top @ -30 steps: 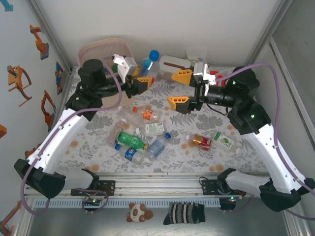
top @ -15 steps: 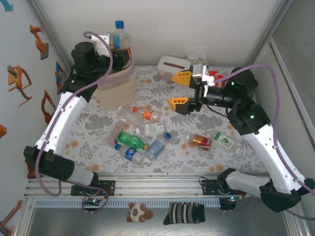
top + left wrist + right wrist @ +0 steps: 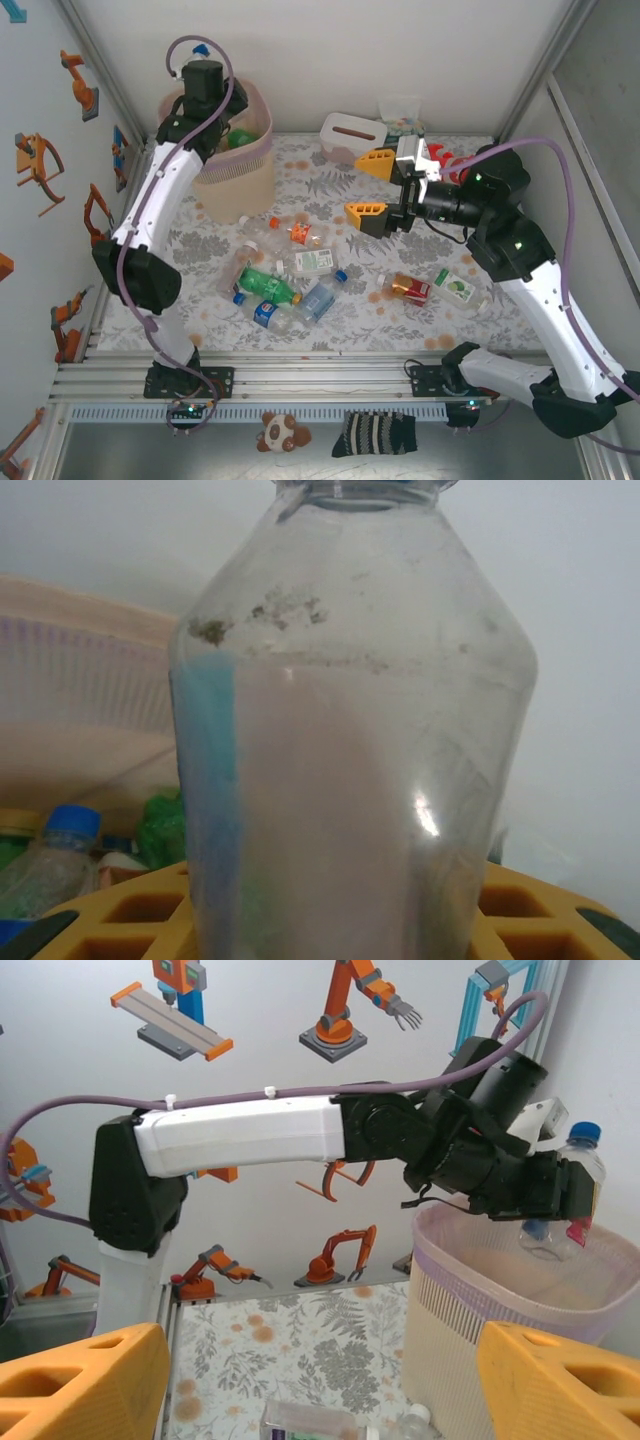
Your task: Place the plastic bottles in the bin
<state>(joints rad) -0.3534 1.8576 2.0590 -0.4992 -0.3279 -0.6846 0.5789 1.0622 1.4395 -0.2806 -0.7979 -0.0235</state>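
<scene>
Clear plastic with a blue cap: held bottle, clamped in the left pincer. Since half a second ago, swung leftward along with the left arm, so that the wrist now sits over the far left rim of the bin and uncovers more of its mouth from above, with a green bottle inside now on show. Barely shifted on the right: right pincer spread wide as before, gripping nothing, hanging above the counter just in front of the white tissue box. No change among the loose bottles on the counter, among them a green one, a blue-labelled one and a red-labelled one, all well apart from both pincers. From the right wrist: held bottle cap-up and a little tilted, above the pink-lined mouth of the bin, its base near rim level. From the left wrist: bottle wall pressed between the yellow fingers, taking up the whole gap; lower left, inside the bin, another blue-capped bottle beside something green.
</scene>
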